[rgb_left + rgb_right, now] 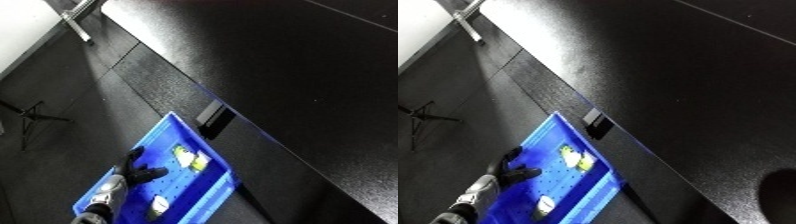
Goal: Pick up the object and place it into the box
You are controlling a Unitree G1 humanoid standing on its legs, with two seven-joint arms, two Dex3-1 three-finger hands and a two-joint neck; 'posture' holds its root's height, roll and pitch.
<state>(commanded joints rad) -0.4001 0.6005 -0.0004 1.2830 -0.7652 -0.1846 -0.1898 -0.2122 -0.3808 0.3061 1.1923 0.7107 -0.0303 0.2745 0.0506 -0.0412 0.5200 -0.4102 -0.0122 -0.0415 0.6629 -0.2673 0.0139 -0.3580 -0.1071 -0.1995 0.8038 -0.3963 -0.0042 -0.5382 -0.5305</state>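
Observation:
A blue bin [216,194] sits on the floor beside the black table, tilted in the picture. Inside it lie two yellow-green and white items side by side near the upper right side and a small white object [160,204] toward the lower end. My left hand [135,170] comes in from the lower left on its silver forearm and hovers over the bin's left half. It is open, with its fingers spread and thumb out, and holds nothing. It is apart from the two items, a little to their left. My right hand shows in neither view.
A large black table [293,65] fills the right and top. A small dark panel [215,118] sits on its edge just above the bin. Dark floor with a tripod's legs [31,116] lies at left. A dark rounded shape [782,196] is at the lower right.

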